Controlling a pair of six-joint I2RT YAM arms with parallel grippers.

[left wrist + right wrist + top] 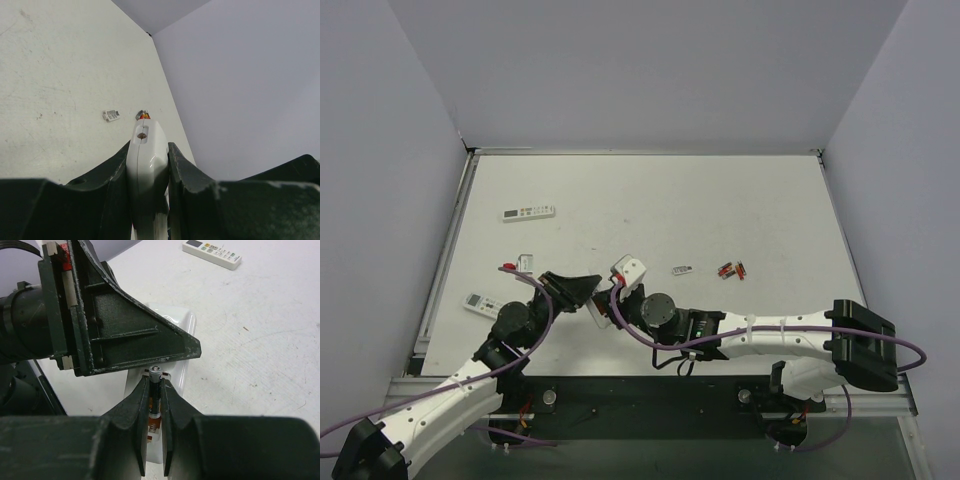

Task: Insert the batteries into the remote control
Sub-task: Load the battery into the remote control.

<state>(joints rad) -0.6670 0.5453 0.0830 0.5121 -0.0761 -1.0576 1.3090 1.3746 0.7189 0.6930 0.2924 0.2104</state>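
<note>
White table (720,200), walled on three sides, carries everything. Both arms reach in from the near edge and meet left of centre.

L hand (149,146) is pressed together on the remote control (146,160), pinching it edge-on btwn both fingers, so the remote is lifted off the table w/ its rounded end poking past the fingertips.

R hand (155,382) is nearly closed, pinching one battery (155,390) lengthwise; its metal tip shows just above the fingertips, right up against the remote's white body and close under the L hand's finger. Can't tell if it touches.

Two other white remotes lie on the left side: one (528,212) further back, one (480,304) near the left edge.

Loose batteries (731,269), red-marked, lie right of centre, w/ a small grey piece (683,269) just to their left.
</note>
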